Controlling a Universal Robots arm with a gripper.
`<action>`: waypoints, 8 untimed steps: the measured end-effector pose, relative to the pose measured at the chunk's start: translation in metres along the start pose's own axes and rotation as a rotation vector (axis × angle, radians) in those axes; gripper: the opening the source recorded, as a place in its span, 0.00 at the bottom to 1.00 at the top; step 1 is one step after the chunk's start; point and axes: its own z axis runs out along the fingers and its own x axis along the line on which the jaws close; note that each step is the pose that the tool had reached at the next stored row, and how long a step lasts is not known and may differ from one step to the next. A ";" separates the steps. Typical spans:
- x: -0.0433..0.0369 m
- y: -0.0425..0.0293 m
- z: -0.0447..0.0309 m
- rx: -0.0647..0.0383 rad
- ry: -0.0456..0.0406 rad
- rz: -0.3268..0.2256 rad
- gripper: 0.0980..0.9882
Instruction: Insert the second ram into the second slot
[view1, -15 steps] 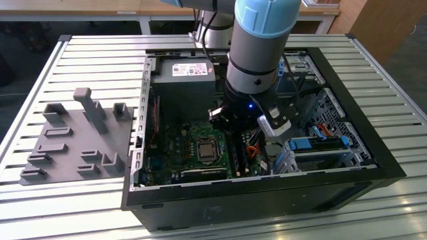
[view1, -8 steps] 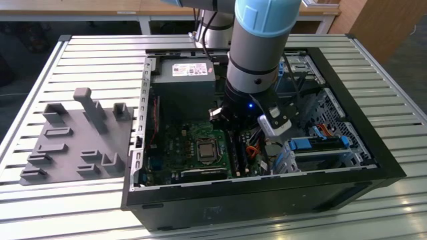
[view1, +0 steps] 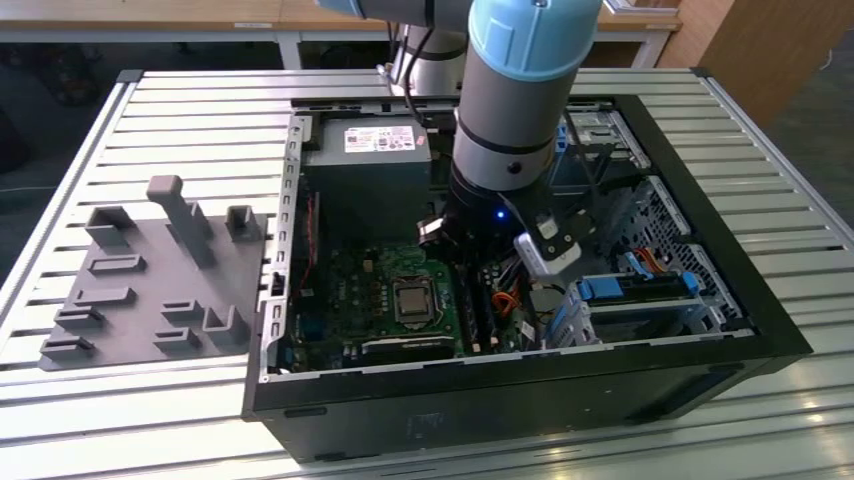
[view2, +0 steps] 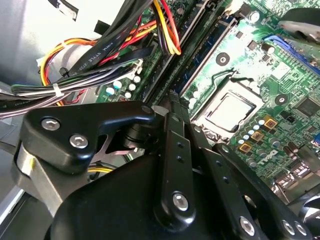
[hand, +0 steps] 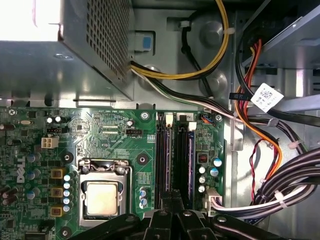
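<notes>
The step is seating the ram in its slot, and it will go well only if the push is straight down along the slot's line, the board upright and its edge square to the channel, the force spread so both ends sink together. A tilt would jam one end. The cables (hand: 260, 145) beside the slot bank should stay out of the way. The arm (view1: 514, 90) reaches down into the open case (view1: 767, 320), and the gripper (hand: 172, 200) hangs low over the slots (hand: 175, 160) on the motherboard (hand: 125, 150), between the CPU socket (hand: 101, 197) and the cables. In both wrist views the fingers (view2: 172, 130) look drawn together, tips meeting with no gap to be seen. They sit right above the middle of the slot bank, close enough that I judge them to be at or nearly on it, though contact itself is hidden. No thin board edge is pinched between them. In the first wrist view a narrow blue strip, which I take for the ram (hand: 190, 165), stands edge-on along the slot nearest the cables, just beside the line of the fingertips and not under them. Whether it is fully home, latches closed, cannot be made out
</notes>
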 end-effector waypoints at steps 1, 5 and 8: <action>0.0000 0.0000 0.0006 0.000 0.0000 0.000 0.01; -0.0001 -0.0002 0.0030 0.001 0.0003 0.000 0.01; -0.0002 -0.0002 0.0053 0.001 0.0003 0.000 0.01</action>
